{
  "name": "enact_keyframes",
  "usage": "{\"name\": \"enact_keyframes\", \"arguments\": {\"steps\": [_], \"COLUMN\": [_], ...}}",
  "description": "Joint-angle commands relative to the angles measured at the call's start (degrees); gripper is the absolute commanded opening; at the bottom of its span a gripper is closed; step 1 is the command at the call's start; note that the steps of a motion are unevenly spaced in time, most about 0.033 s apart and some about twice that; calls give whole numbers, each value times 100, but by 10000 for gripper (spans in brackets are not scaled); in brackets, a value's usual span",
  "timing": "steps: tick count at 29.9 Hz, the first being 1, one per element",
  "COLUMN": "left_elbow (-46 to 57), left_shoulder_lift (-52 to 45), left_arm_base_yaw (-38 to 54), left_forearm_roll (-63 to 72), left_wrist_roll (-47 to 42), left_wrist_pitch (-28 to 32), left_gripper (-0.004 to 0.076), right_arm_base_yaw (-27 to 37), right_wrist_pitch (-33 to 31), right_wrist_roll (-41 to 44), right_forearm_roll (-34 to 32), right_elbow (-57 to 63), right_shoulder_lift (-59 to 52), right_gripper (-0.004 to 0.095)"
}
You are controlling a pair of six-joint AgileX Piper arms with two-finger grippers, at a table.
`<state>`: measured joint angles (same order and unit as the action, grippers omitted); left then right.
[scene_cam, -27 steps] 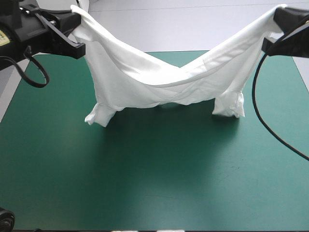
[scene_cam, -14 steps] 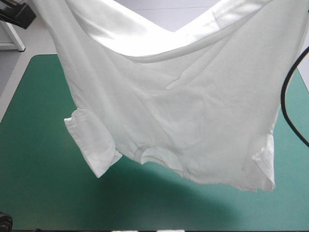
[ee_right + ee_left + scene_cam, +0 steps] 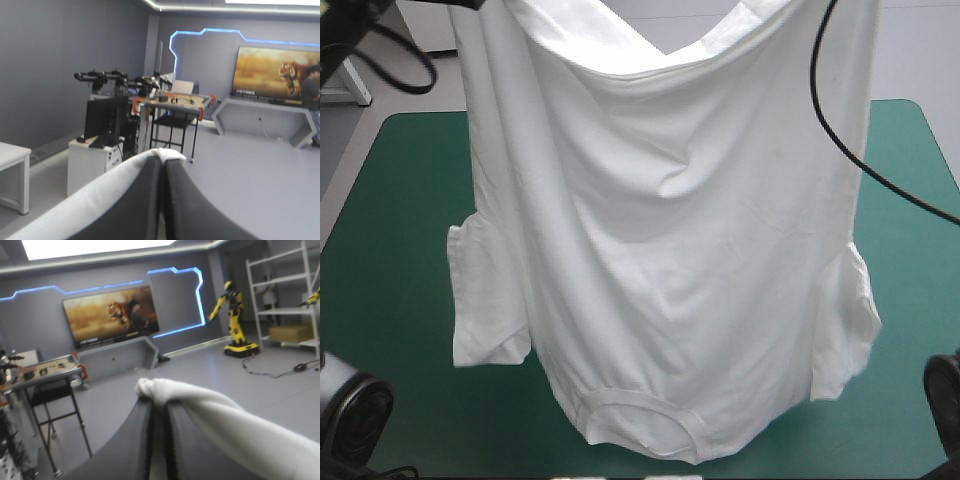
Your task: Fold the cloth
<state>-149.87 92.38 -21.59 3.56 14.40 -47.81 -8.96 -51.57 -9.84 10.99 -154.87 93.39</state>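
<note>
The jaws of both arms are all but closed, each pair pinching a fold of white fabric. In the left wrist view the left gripper [image 3: 156, 407] presses its black fingers [image 3: 125, 450] into one arch, with the T-shirt [image 3: 150, 388] bunched at the tip and trailing away beside one finger. The right gripper [image 3: 161, 165] shows the same (its white band runs off along the opposite finger). In the high view the T-shirt [image 3: 670, 250] hangs as a broad sheet filling the middle of the frame. Its upper edge sags between the two raised corners at the top. It hangs upside down: the neck opening [image 3: 640, 425] sits at lower centre, and one sleeve [image 3: 485, 300] at centre left, the other at lower right. The teal-green cover [image 3: 390, 220] shows on both sides.
</note>
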Motion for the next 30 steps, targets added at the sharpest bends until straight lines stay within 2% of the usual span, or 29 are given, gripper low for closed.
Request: {"name": "enact_keyframes", "arguments": {"steps": [1, 5, 7, 10, 14, 17, 21, 24, 30], "left_elbow": [-67, -67, -67, -67, -67, -67, -67, -67, -67], "left_shoulder_lift": [216, 569, 683, 780, 886, 1024, 1437, 1838, 2638], "left_arm_base_yaw": [-12, -12, 0, 115, 347, 416, 441, 441, 441], "left_forearm_roll": [-880, -1386, -1360, -1265, -1152, -1021, -1052, -1052, -1028], "left_wrist_roll": [-532, -769, -772, -928, -1193, -1173, -1160, -1229, -1312], "left_wrist_pitch": [1168, 2387, 2776, 2966, 2950, 2596, 1329, 584, 99], "left_gripper": [-9, -9, -9, -9, -9, -9, -9, -9, -9], "right_arm_base_yaw": [2, 2, 2, 2, 84, 236, 400, 413, 413], "right_wrist_pitch": [978, 2025, 2423, 2543, 2376, 1830, 420, -297, -856], "right_wrist_roll": [19, 19, -2, -134, -36, 375, 894, 984, 1094], "right_forearm_roll": [-214, -236, -236, -280, -317, -317, -317, -317, -63], "right_elbow": [-61, -74, -75, -75, -75, -75, -64, -64, -64], "right_shoulder_lift": [294, 610, 657, 671, 721, 886, 1345, 1751, 2538], "right_gripper": [-19, -19, -19, -19, -19, -19, -19, -19, -19]}}
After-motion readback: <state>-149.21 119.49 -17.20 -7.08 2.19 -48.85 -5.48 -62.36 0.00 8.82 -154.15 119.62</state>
